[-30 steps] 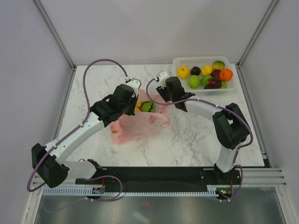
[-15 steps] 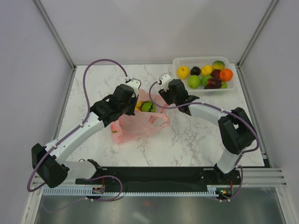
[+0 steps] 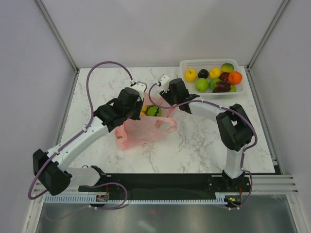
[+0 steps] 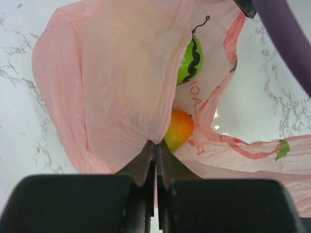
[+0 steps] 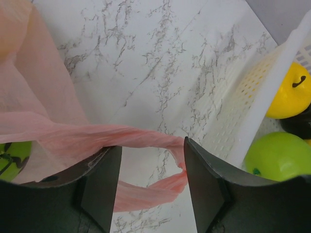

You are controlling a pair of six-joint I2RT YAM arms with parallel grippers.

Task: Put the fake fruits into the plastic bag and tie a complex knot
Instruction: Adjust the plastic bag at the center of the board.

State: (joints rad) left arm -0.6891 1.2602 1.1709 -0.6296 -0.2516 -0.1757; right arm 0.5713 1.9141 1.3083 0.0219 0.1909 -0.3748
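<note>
The left pincer (image 4: 155, 145) is clamped tight on the rim of the thin, crinkly pink plastic bag (image 4: 112, 82), which lies near the white lattice plastic basket (image 3: 209, 61), to its left. The right pincer (image 5: 151, 145) gapes wide and grips nothing, with a pink handle loop (image 5: 141, 138) crossing between its fingers. A glossy green plastic fruit (image 4: 190, 60) and an orange-yellow plastic fruit (image 4: 179, 128) sit inside the bag. Most fruits (image 3: 214, 80) lie in the basket, and no knot is tied yet.
</note>
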